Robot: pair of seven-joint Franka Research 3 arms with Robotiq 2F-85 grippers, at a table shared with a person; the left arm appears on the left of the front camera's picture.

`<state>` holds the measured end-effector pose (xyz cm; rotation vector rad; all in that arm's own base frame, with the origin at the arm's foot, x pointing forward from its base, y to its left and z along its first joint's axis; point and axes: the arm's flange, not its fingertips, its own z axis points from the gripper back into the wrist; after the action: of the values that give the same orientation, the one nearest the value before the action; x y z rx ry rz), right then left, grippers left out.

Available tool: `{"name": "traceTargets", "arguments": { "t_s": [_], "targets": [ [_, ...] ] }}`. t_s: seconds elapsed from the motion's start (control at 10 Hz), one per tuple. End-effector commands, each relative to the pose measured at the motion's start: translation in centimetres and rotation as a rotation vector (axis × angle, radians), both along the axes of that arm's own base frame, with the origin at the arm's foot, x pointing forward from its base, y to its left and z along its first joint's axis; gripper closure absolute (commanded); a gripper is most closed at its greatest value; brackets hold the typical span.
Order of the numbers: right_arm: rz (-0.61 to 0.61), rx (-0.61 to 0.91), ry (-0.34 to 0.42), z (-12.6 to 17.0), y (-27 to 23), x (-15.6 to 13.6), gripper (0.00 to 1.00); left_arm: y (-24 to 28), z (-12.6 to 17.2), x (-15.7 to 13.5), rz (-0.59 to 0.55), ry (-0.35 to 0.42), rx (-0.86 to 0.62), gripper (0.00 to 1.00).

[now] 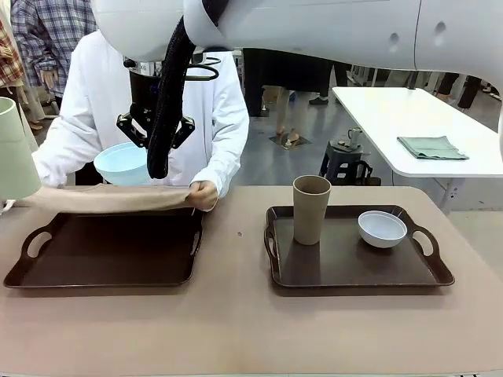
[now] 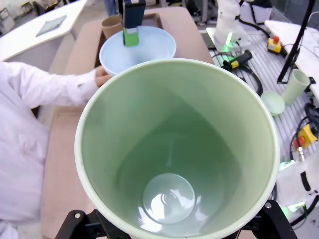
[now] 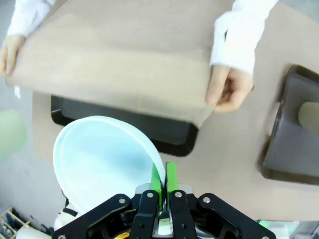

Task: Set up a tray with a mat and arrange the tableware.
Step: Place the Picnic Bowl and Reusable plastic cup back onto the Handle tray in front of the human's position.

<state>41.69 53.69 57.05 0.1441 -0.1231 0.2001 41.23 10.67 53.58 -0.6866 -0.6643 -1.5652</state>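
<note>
Front view, mat point(image 1: 102, 199) above left tray point(image 1: 110, 253), right jaws pinching bowl point(image 1: 118, 165) rim.

place: robotics lab | evidence: emergency-stop button point(image 2: 273, 43), cables point(image 2: 247, 74), white worktable point(image 1: 409, 118)

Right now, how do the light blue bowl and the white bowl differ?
Colour: the light blue bowl is pale blue, the white bowl plain white. Support: the light blue bowl hangs in the air, its rim pinched by the right gripper, while the white bowl rests on the right-hand tray beside the tan cup, untouched. Both are small, round and empty.
</note>
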Motion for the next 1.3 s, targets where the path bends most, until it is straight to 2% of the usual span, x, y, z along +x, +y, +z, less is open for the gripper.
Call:
{"name": "traceTargets", "arguments": {
  "t_s": [0.0, 1.2],
  "targets": [
    [-0.004, 0.0, -0.005, 0.21, 0.0, -0.04, 1.0, 0.1, 0.24, 0.22, -0.005, -0.009, 0.008, 0.26],
    [-0.004, 0.0, -0.005, 0.21, 0.0, -0.04, 1.0, 0.1, 0.24, 0.22, -0.005, -0.009, 0.008, 0.26]
  ]
}}
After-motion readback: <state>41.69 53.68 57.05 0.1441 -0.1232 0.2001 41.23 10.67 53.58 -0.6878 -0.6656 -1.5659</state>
